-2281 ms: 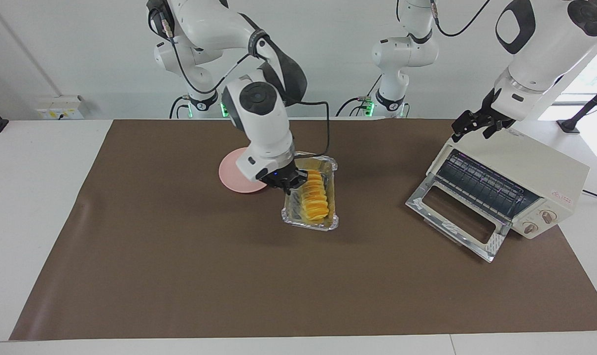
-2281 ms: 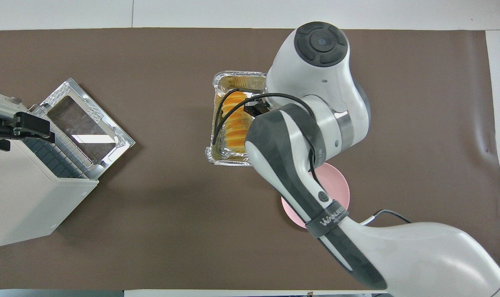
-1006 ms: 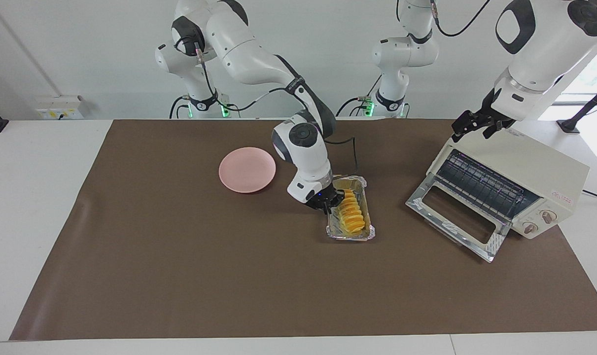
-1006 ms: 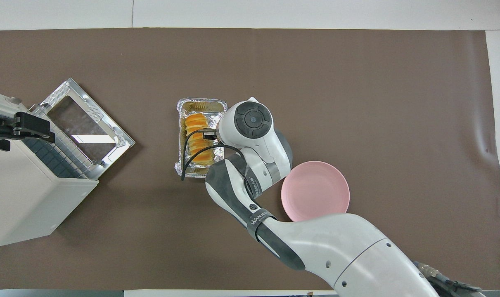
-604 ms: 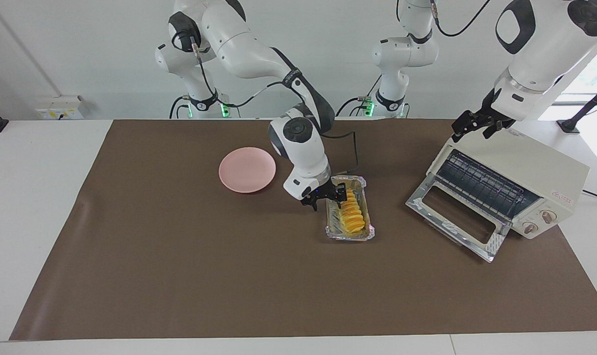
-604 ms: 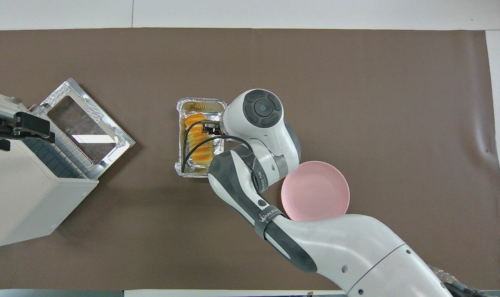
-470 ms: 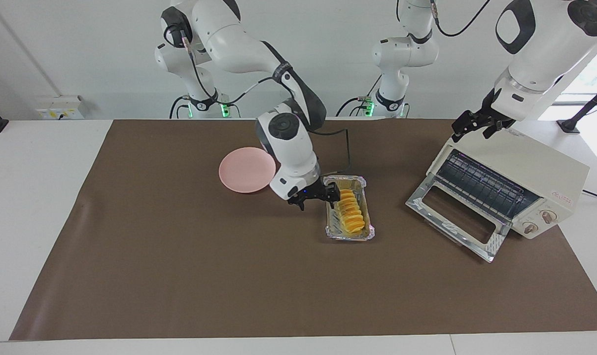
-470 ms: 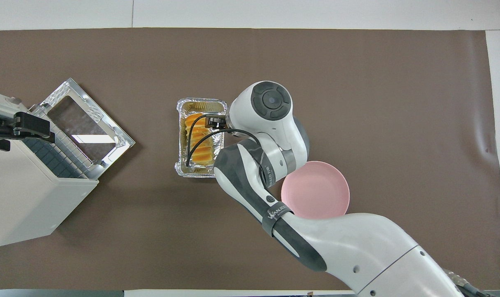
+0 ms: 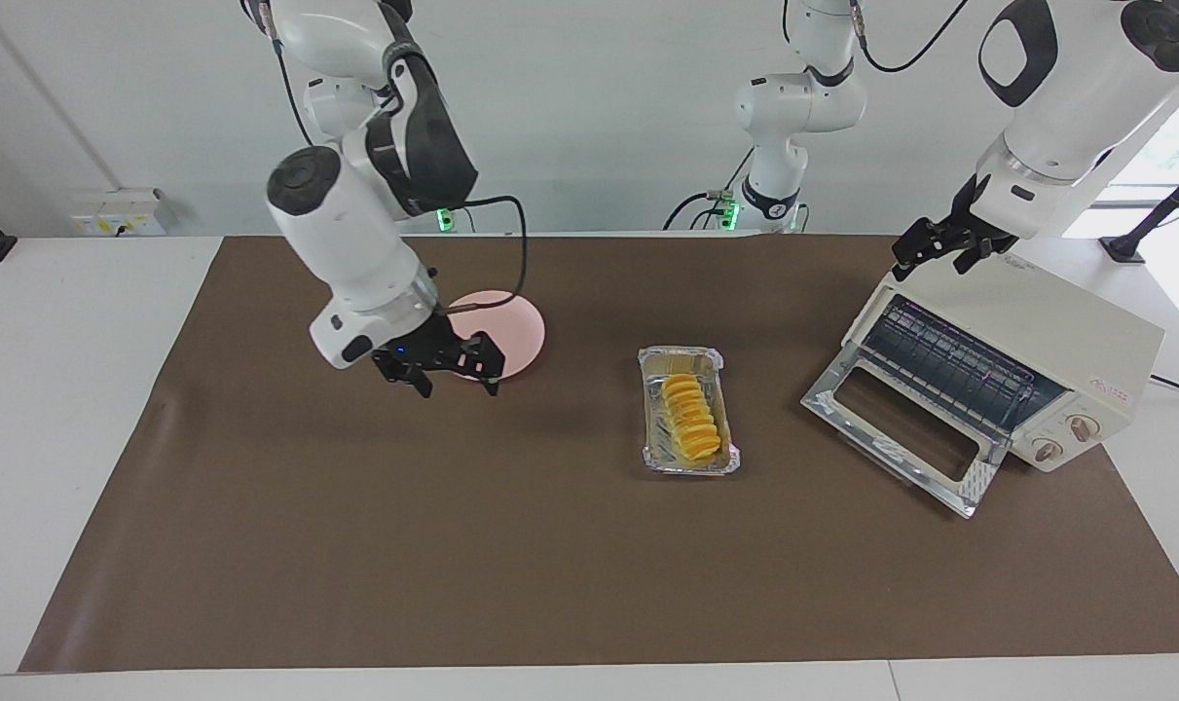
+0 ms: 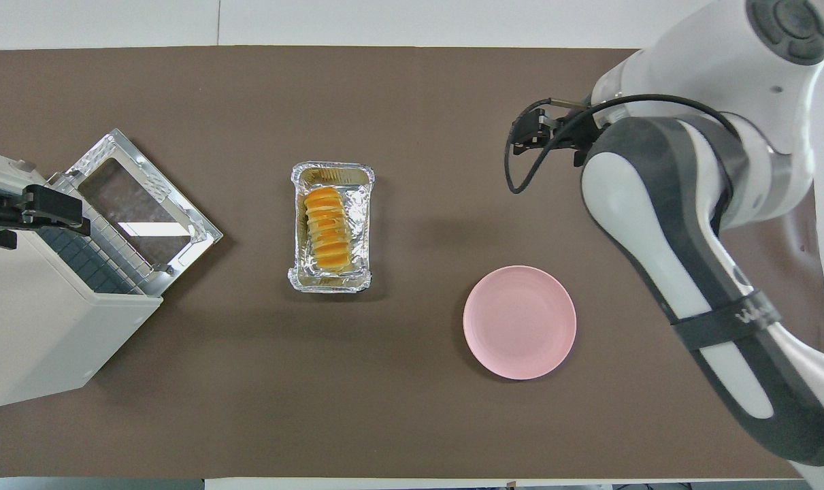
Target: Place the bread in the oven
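The bread (image 9: 691, 419) (image 10: 328, 228), a ridged yellow-orange loaf, lies in a silver foil tray (image 9: 683, 356) (image 10: 331, 170) on the brown mat, between the pink plate and the oven. The cream oven (image 9: 1047, 331) (image 10: 37, 320) stands at the left arm's end of the table with its glass door (image 9: 896, 428) (image 10: 143, 204) folded down and the rack showing. My right gripper (image 9: 458, 386) (image 10: 531, 136) hangs open and empty in the air beside the plate, well away from the tray. Over the oven's top edge waits my left gripper (image 9: 939, 255) (image 10: 37, 216), open and holding nothing.
A round pink plate (image 9: 516, 326) (image 10: 519, 321) lies on the mat, nearer to the robots than the tray and toward the right arm's end. The brown mat (image 9: 453, 545) covers most of the white table.
My right gripper opened off the foil tray, lifted and swung away toward the right arm's end. The tray and bread stayed where they were set down. The left arm has not moved.
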`<state>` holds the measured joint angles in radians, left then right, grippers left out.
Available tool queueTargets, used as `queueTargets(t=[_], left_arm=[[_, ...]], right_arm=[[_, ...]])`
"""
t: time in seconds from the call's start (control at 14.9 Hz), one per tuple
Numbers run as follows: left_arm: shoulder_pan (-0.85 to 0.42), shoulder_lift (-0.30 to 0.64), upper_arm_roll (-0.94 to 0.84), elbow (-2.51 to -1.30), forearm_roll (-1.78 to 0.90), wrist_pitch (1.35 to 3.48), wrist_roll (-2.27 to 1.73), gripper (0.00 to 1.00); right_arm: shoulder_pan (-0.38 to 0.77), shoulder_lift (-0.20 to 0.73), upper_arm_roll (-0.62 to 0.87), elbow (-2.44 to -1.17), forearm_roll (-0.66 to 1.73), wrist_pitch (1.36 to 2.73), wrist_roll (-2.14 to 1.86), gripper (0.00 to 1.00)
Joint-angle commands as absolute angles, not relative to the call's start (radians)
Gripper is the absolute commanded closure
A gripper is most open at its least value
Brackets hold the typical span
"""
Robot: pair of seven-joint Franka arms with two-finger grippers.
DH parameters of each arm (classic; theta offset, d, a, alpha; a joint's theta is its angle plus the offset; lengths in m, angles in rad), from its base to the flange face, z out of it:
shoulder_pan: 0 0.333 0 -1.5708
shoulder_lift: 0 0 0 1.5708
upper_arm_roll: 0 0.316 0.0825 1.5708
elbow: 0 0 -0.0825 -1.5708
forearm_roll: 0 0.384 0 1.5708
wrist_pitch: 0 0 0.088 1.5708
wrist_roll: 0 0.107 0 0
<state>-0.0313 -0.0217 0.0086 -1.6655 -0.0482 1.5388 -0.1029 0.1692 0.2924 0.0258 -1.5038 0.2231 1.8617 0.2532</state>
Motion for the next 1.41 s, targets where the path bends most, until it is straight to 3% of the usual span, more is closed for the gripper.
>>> queueTargets(t=[0.0, 0.27, 0.54, 0.74, 1.07, 1.34], left_arm=[[-0.031, -0.040, 0.008, -1.680, -0.028, 1.551, -0.101, 0.00], [-0.031, -0.040, 0.008, -1.680, -0.026, 1.551, -0.101, 0.00], [-0.031, -0.040, 0.009, -1.680, -0.028, 1.551, -0.101, 0.00], [-0.031, -0.043, 0.009, -1.680, -0.028, 1.549, -0.101, 0.00], [-0.057, -0.043, -0.001, -1.680, -0.031, 1.606, -0.138, 0.00], [-0.208, -0.002, -0.005, -1.680, -0.072, 1.753, -0.263, 0.00]], right_arm=[[0.103, 0.229, 0.035, -1.542, 0.149, 1.784, 0.149, 0.00], [0.020, 0.140, 0.035, -1.543, 0.074, 1.613, -0.012, 0.00], [0.012, 0.022, 0.035, -1.592, 0.045, 1.505, -0.017, 0.00], [0.011, -0.052, 0.037, -1.681, 0.043, 1.506, -0.020, 0.00], [-0.003, -0.071, 0.037, -1.736, 0.017, 1.578, -0.072, 0.00], [-0.028, -0.069, 0.038, -1.735, 0.017, 1.580, -0.086, 0.00]])
